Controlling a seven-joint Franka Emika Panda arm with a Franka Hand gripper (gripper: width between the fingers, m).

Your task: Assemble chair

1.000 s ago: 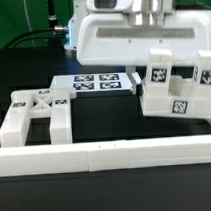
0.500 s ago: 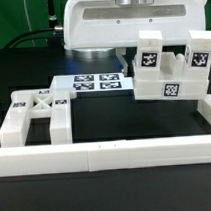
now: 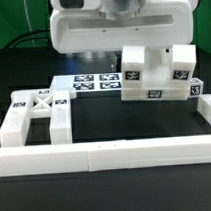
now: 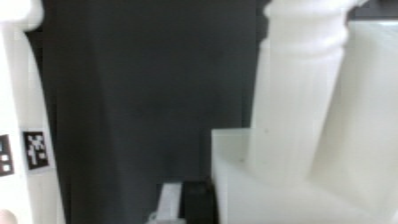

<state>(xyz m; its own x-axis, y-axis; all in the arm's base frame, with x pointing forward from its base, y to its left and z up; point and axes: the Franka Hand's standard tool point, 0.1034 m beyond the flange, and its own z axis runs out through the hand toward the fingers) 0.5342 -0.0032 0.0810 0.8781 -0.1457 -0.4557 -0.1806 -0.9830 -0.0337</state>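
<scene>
My gripper (image 3: 137,53) sits under the big white hand and is shut on a white chair part (image 3: 159,73). The part is blocky, with posts and several square tags, and hangs in the air above the table at the exterior view's right. The fingers themselves are hidden behind the hand and the part. In the wrist view the held part (image 4: 306,110) fills one side as a rounded post over a flat block, with black table beside it. A second chair part, a white frame (image 3: 34,115) with tags on top, stands on the table at the exterior view's left.
The marker board (image 3: 90,84) lies flat on the table behind the middle. A long low white border rail (image 3: 106,155) runs along the front, and another (image 3: 208,112) along the exterior view's right. A white edge with a tag (image 4: 31,150) shows in the wrist view.
The hand has moved toward the exterior view's left and slightly up, carrying the chair part with it and turning it more level. The frame on the left has not moved.
</scene>
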